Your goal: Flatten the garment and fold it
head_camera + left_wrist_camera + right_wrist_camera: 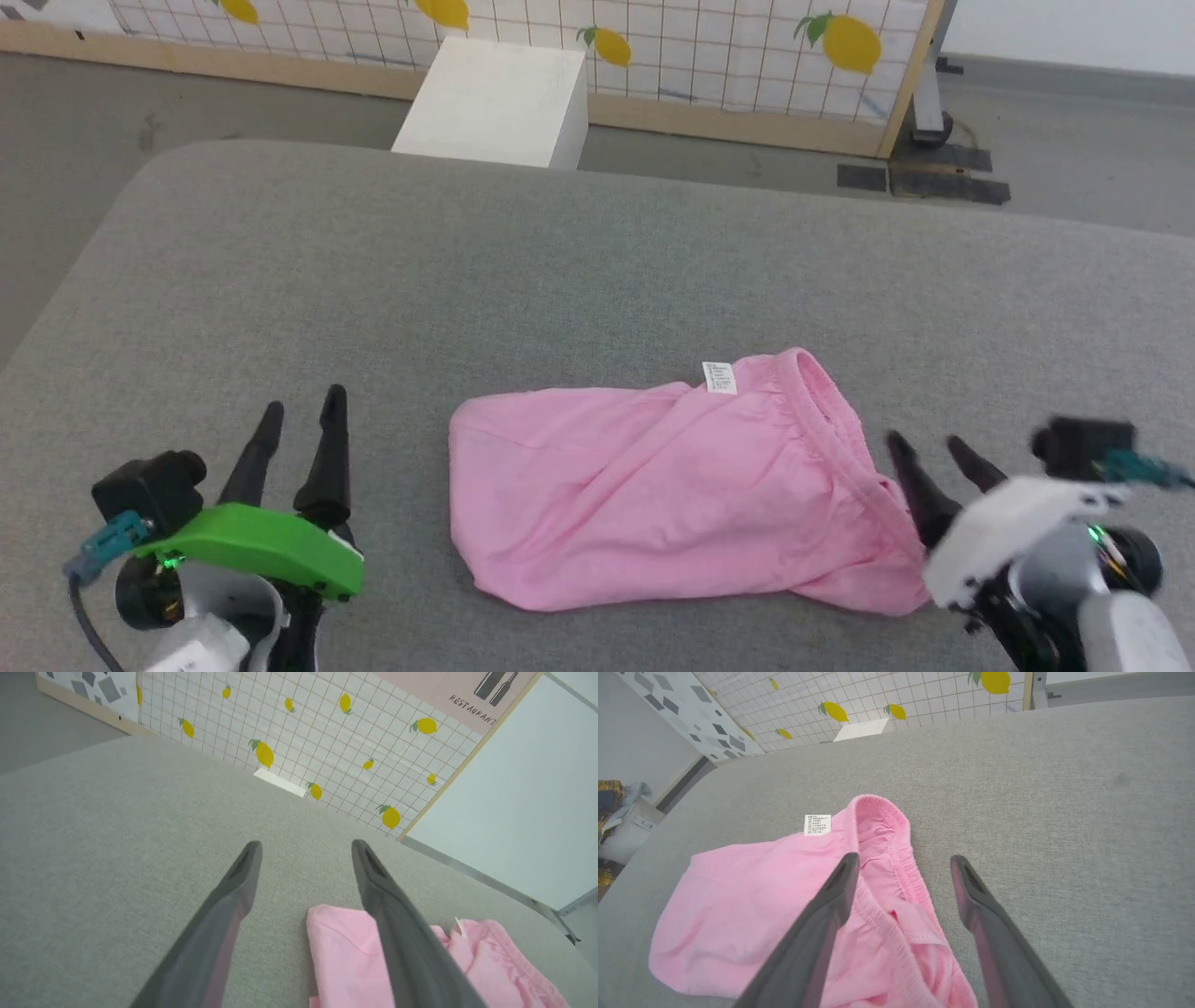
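Observation:
The pink garment (pixel 653 485) lies folded over on the grey table (pixel 560 271), waistband (pixel 831 420) at its right end, a white label (pixel 719 376) on top. My left gripper (pixel 301 417) is open to the left of the garment, apart from it, holding nothing. In the left wrist view the garment (pixel 341 952) shows beside and behind my open left gripper (pixel 306 847). My right gripper (pixel 929 448) is open beside the waistband's right edge. In the right wrist view my right gripper (pixel 901 858) hovers over the waistband (pixel 896 840), one finger over the cloth (pixel 738 896).
A white box (pixel 495 98) stands on the floor beyond the table's far edge, before a lemon-patterned screen (pixel 728 47). Dark plates (pixel 934 177) lie on the floor at the far right. Bare table surface stretches behind and left of the garment.

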